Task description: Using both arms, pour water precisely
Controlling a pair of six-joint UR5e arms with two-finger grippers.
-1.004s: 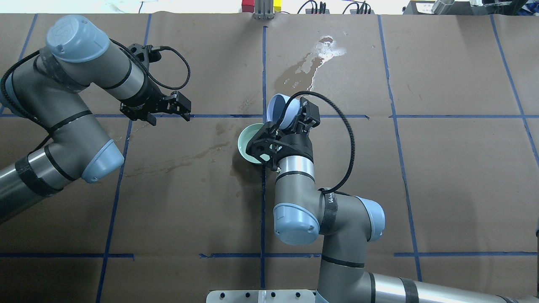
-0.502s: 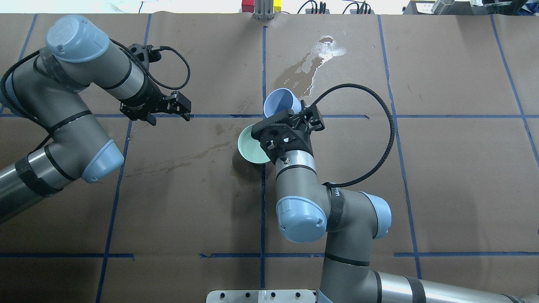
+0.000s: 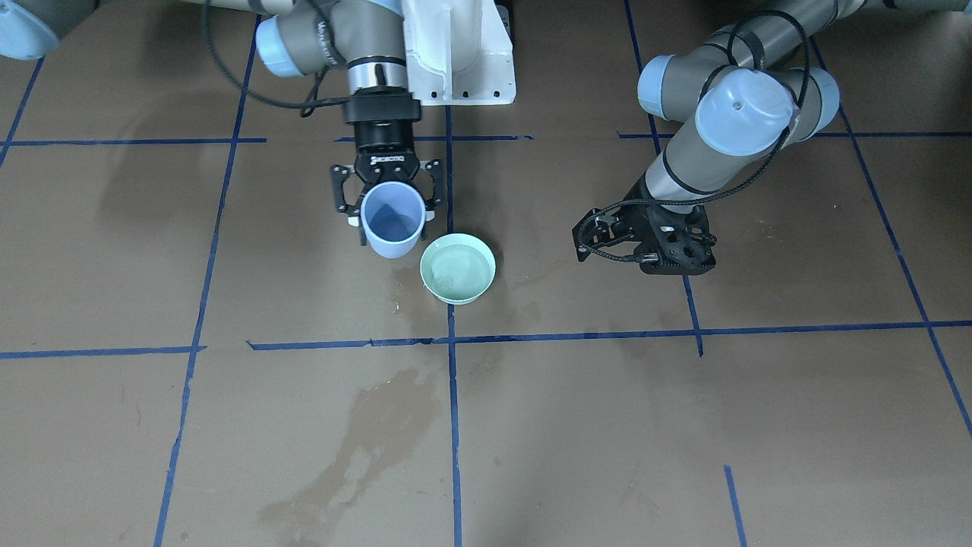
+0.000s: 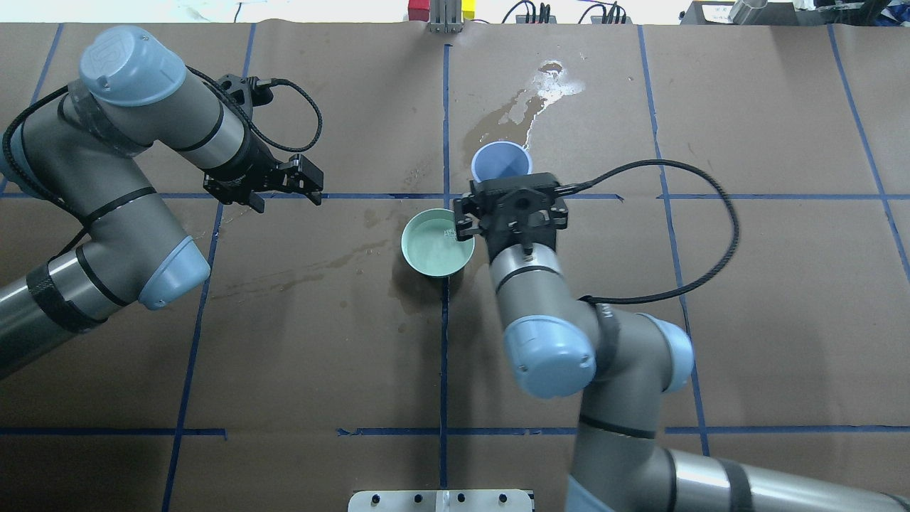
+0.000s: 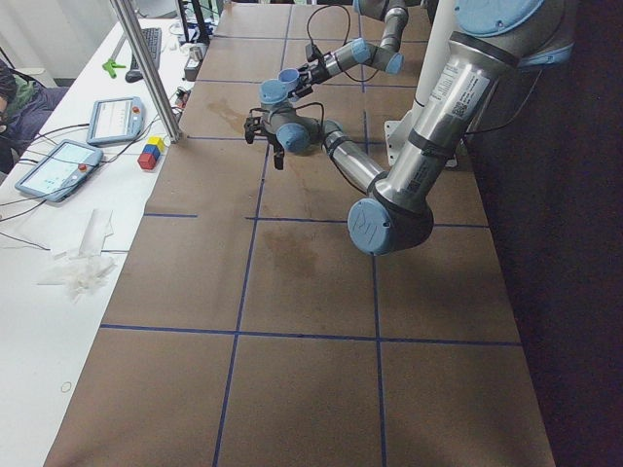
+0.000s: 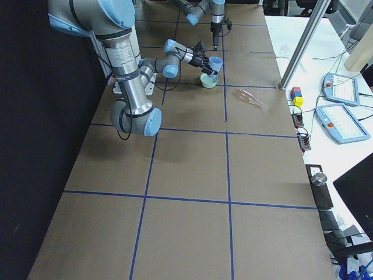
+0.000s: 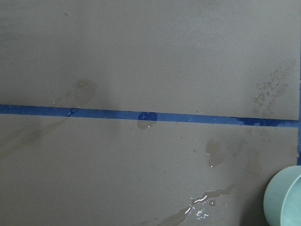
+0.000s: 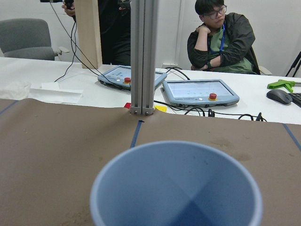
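pedestal (image 3: 459,53): white, at the robot's edge of the table, between the two arm bases
table (image 4: 746,299): covered in brown paper, crossed by blue tape lines (image 4: 444,355)
right arm (image 4: 547,355): reaches forward beside the middle tape line, its wrist over the centre of the table
bowl (image 4: 437,242): pale green, upright on the paper at the middle tape line, just left of the right wrist, free of both grippers
water (image 3: 456,270): lies in the bowl, clear, with a faint sheen
right gripper (image 3: 392,216): fingers clamped on the blue cup from both sides
blue cup (image 4: 501,162): held upright with its mouth up, just beyond the bowl and to its right, not touching it; the side view suggests it is lifted off the paper
left arm (image 4: 106,178): folded over the table's left part
left gripper (image 4: 309,183): over a cross tape line, well apart from the bowl, carrying nothing; its fingers stand fully open
wet stains (image 4: 526,107): a dark shiny patch beyond the cup, a thinner streak left of the bowl
metal post (image 8: 142,56): upright at the far edge
touch pendants (image 8: 200,92): two, with red buttons, on the white bench behind
person (image 8: 221,42): seated behind the bench
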